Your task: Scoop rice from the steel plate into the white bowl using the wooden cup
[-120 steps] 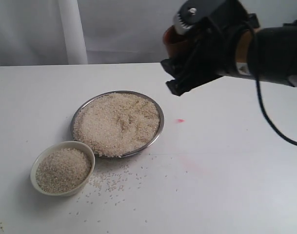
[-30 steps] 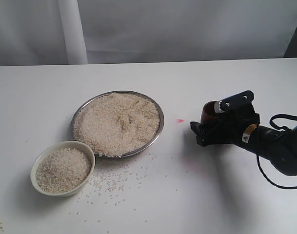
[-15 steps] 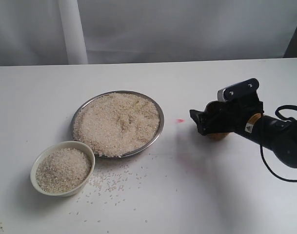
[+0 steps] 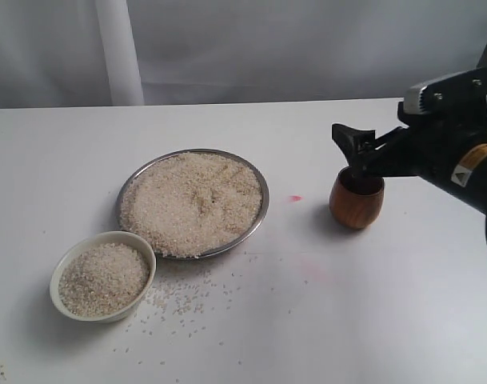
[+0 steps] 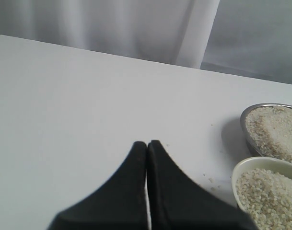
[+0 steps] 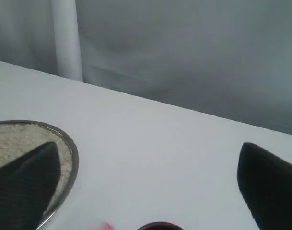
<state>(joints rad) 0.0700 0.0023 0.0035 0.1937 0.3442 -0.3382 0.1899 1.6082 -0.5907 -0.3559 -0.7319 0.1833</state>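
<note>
The steel plate (image 4: 261, 210), heaped with rice (image 4: 191, 200), sits mid-table. Just in front and left of it is the white bowl (image 4: 67, 260), also filled with rice (image 4: 103, 280). The wooden cup (image 4: 357, 198) stands upright on the table right of the plate, held by nothing. My right gripper (image 4: 351, 152) hangs open just above the cup's rim. In the right wrist view its fingers (image 6: 26, 177) stand wide apart, with the cup rim (image 6: 160, 226) at the edge and the plate (image 6: 74, 153) beside it. My left gripper (image 5: 146, 143) is shut and empty near the bowl (image 5: 241, 167) and the plate (image 5: 242, 125).
Loose grains (image 4: 187, 300) are scattered on the table in front of the plate and beside the bowl. A small pink mark (image 4: 295, 198) lies between plate and cup. A white post (image 4: 119, 52) stands against the grey backdrop at the back left.
The right gripper brought the cup down from above the plate, set it on the table to the right, opened and rose clear. The cup now stands alone.
</note>
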